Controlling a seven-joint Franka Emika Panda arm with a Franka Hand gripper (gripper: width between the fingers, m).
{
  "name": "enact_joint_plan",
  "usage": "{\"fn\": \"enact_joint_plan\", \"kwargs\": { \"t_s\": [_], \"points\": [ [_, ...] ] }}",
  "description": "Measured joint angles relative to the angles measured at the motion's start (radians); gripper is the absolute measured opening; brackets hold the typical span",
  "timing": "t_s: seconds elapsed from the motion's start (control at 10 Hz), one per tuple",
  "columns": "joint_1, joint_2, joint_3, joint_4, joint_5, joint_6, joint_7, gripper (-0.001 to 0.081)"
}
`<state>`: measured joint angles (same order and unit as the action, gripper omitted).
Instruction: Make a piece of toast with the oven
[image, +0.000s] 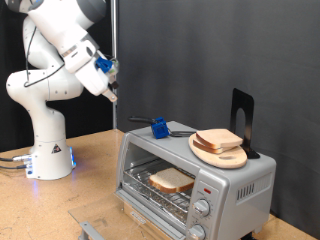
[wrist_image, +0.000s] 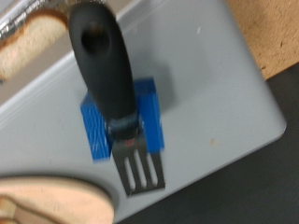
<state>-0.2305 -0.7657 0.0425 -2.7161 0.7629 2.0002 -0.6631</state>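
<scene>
The piece of toast (image: 171, 180) lies on the wire rack inside the oven (image: 235, 185), whose door hangs open; in my wrist view its edge (wrist_image: 33, 47) shows past the oven's roof (wrist_image: 215, 103). On that roof rest a black spatula (wrist_image: 112, 79) in a blue holder (wrist_image: 121, 131) and a round wooden board (image: 219, 152) bearing more bread. My claw (image: 111, 92) hovers above, towards the exterior view's left, and its fingers stand wide open.

A black curtain (image: 200, 50) hangs behind the scene, with a metal pole towards the exterior view's left. Below lies a tan wooden counter (image: 95, 185), evenly lit.
</scene>
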Motion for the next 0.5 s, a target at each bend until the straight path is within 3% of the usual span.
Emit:
{"fn": "enact_joint_plan", "kwargs": {
  "t_s": [0.3, 0.5],
  "points": [
    [-0.049, -0.058, -0.079, -0.026, -0.047, -0.075, -0.031, 0.0799],
    [-0.049, -0.050, -0.083, -0.023, -0.018, -0.097, 0.005, 0.0799]
  ]
}}
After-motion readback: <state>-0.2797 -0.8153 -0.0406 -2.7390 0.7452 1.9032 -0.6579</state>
